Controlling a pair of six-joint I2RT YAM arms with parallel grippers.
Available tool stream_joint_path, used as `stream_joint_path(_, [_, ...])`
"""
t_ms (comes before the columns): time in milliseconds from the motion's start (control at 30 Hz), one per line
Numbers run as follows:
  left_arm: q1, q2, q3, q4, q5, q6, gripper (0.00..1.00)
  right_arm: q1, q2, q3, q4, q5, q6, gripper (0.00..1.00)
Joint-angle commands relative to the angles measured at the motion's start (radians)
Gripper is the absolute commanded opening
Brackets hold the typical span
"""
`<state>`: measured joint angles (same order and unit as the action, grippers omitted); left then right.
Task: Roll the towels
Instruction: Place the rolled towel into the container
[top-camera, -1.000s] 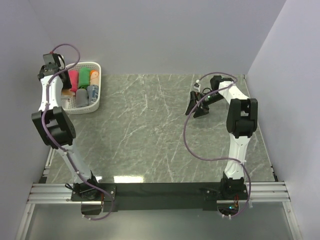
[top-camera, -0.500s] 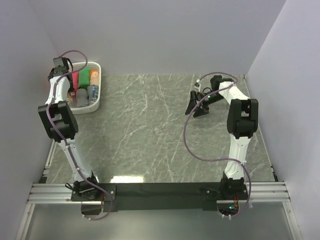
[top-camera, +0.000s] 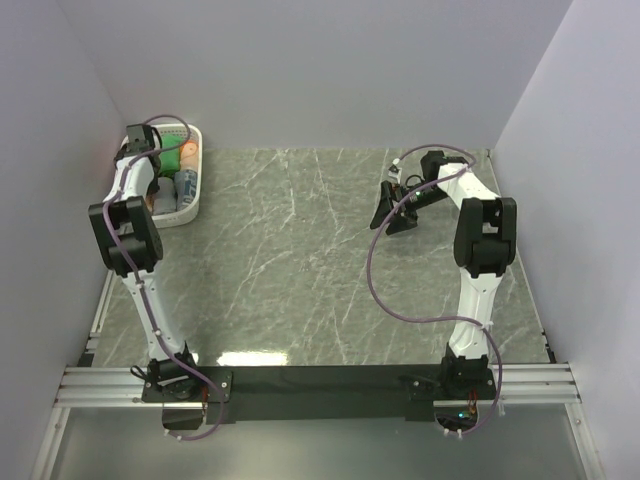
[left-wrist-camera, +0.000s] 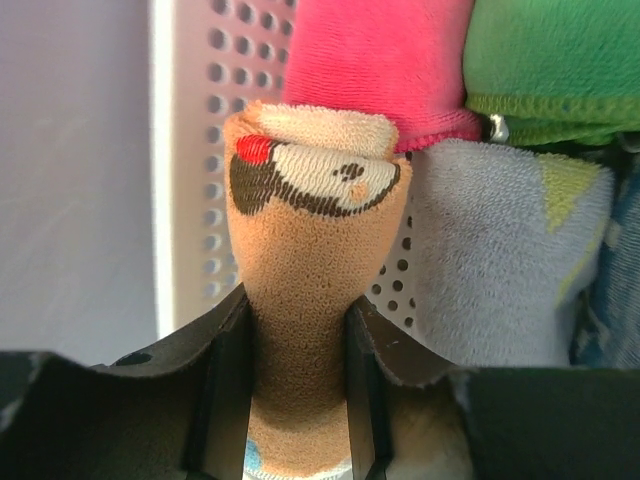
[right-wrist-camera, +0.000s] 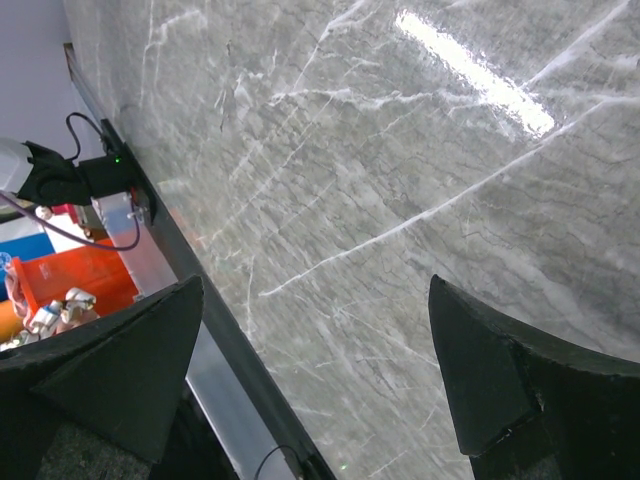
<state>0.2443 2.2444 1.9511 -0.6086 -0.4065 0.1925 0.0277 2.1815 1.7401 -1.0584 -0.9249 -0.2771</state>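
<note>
Over the white basket (top-camera: 197, 195) at far left, the left gripper (left-wrist-camera: 298, 330) has come down, clamped on a rolled orange towel (left-wrist-camera: 315, 230) beside the stowed towels (left-wrist-camera: 380, 60), so release appears next; the right gripper (right-wrist-camera: 315, 345) stands wide open, idle.

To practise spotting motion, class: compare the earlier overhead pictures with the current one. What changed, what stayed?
The left arm came down lower over the white basket; the left end effector is clamped on an orange towel there. The right arm, the open right end effector and the basket stayed put.
</note>
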Motion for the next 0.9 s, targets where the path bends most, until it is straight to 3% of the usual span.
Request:
stream_joint_path(0, [-0.004, 0.014, 0.02, 0.012, -0.041, 0.007, 0.0, -0.012, -0.014, 0.009, 0.0, -0.019, -0.005, 1.0])
stream_joint_path(233, [-0.007, 0.037, 0.023, 0.007, -0.032, -0.013, 0.0, -0.022, -0.011, -0.008, 0.005, -0.029, -0.005, 1.0])
stream_joint_path(367, [-0.008, 0.053, 0.043, -0.025, 0.061, -0.031, 0.0, -0.023, -0.011, -0.008, -0.003, -0.022, -0.01, 1.0])
stream_joint_path(867, [0.001, 0.107, 0.049, -0.117, 0.204, -0.03, 0.0, -0.022, 0.017, 0.021, -0.038, -0.012, -0.028, 1.0])
